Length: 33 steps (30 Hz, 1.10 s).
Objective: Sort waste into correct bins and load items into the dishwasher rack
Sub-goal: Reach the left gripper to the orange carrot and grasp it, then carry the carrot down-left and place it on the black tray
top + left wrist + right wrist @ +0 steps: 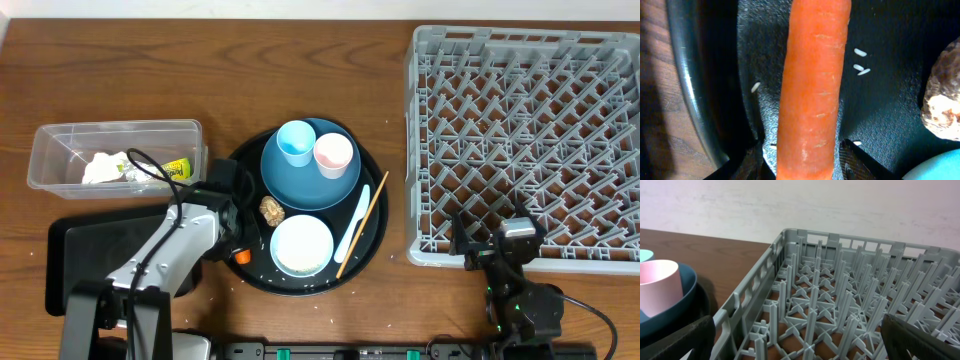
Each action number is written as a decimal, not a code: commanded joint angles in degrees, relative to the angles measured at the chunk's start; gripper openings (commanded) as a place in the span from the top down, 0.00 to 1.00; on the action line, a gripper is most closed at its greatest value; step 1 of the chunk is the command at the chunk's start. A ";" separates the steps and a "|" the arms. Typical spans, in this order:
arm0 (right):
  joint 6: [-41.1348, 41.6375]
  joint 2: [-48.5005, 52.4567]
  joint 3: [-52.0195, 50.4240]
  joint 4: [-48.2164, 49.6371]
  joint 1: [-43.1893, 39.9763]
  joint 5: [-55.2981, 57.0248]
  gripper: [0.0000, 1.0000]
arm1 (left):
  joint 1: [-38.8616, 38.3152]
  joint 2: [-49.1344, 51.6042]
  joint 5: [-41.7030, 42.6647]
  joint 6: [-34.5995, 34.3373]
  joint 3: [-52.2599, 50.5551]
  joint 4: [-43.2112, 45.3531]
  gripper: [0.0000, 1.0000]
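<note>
**Arm pose.** The left arm reaches from the desk's near left corner to the left edge of the round black tray. The left tool points down, open around the orange carrot, with one finger at each flank. The carrot lies lengthwise between them, over the tray floor. The right tool hangs at the near edge of the dishwasher rack, released wide and holding nothing.

**Inventory.**
- One dark blue plate on the round tray, carrying two cups: one light blue, one pink.
- One white bowl, one white utensil, one chopstick and one brown food piece, all on the tray.
- Several rice grains.
- Two bins: one clear tub holding crumpled paper and one wrapper, and one shallow black tray.
</note>
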 commanded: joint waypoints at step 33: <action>-0.50 -0.26 -0.09 -0.22 -0.35 -0.35 0.01 | 1.29 -20.87 7.91 -9.68 6.60 -2.78 0.94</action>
